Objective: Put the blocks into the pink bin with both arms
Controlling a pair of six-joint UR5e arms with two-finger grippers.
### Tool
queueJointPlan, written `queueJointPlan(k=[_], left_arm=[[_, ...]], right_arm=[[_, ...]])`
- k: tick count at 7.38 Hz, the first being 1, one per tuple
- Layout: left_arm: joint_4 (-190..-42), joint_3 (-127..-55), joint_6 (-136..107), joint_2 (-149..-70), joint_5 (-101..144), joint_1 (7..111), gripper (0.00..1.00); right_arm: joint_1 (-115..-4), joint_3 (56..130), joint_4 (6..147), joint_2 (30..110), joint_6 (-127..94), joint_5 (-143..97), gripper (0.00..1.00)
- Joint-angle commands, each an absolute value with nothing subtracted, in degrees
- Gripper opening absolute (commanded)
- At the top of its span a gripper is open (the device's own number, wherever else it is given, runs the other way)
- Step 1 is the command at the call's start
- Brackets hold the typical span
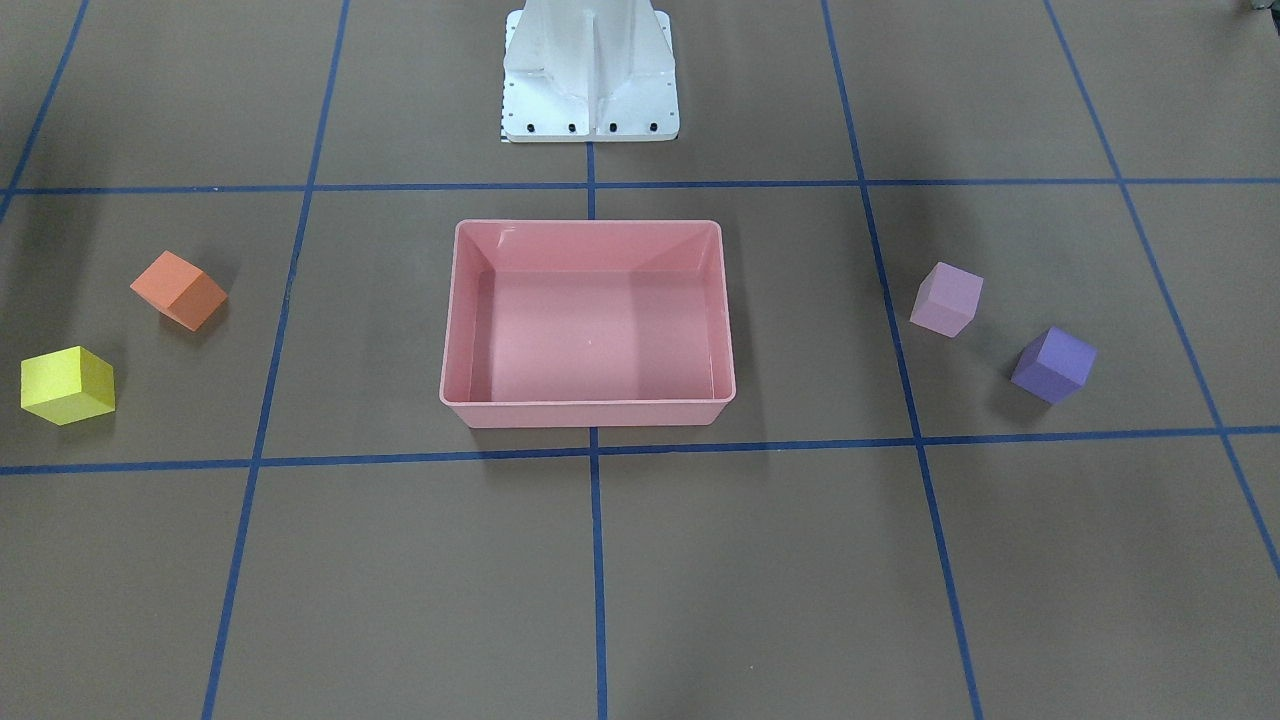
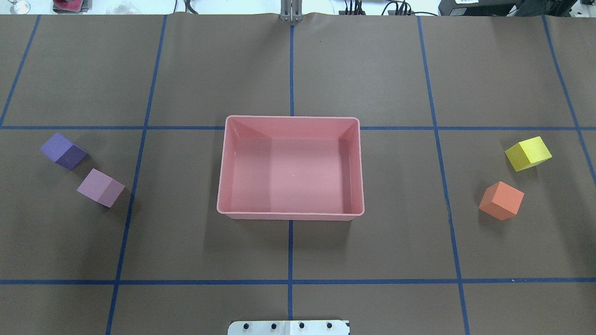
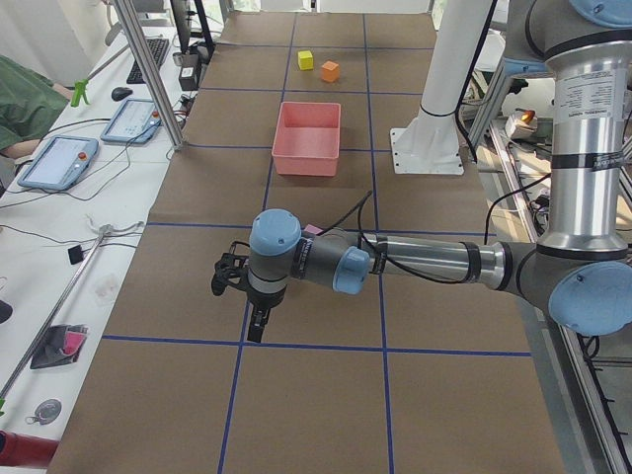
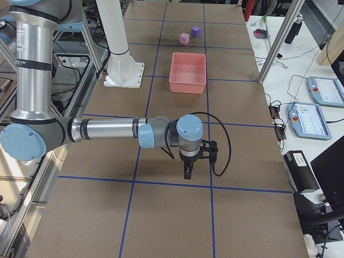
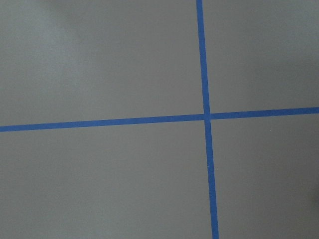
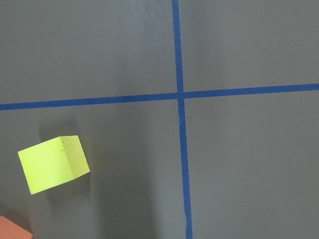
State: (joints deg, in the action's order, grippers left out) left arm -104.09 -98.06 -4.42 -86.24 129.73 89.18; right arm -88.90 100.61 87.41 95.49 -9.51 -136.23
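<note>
The empty pink bin sits mid-table, also in the front view. The purple block and pale pink-lilac block lie on my left side. The yellow block and orange block lie on my right side. My left gripper shows only in the exterior left view, pointing down over bare table; I cannot tell whether it is open. My right gripper shows only in the exterior right view; I cannot tell its state. The right wrist view shows the yellow block and a corner of the orange block.
The white pedestal stands behind the bin on the robot's side. Blue tape lines grid the brown table. Benches with tablets and metal posts flank the table's far edge.
</note>
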Motion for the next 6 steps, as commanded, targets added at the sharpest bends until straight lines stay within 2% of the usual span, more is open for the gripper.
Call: queueJointPlan(k=[1,4,6], left_arm=[[-104.78,-100.0,-11.27,-86.66,129.46,83.89,1.0],[-106.43,-105.61,-47.88,-90.25,134.63,73.6,1.0],[-106.35,-109.32,-60.83,-90.44,130.2,65.87,1.0]], right_arm=[[-87.89,100.81,87.19,93.53,-9.84,-135.79,1.0],[-87.8,100.11,86.92,94.04,-10.37,-136.49,1.0],[-87.8,99.32,86.75,94.13,-10.19,-137.28,1.0]])
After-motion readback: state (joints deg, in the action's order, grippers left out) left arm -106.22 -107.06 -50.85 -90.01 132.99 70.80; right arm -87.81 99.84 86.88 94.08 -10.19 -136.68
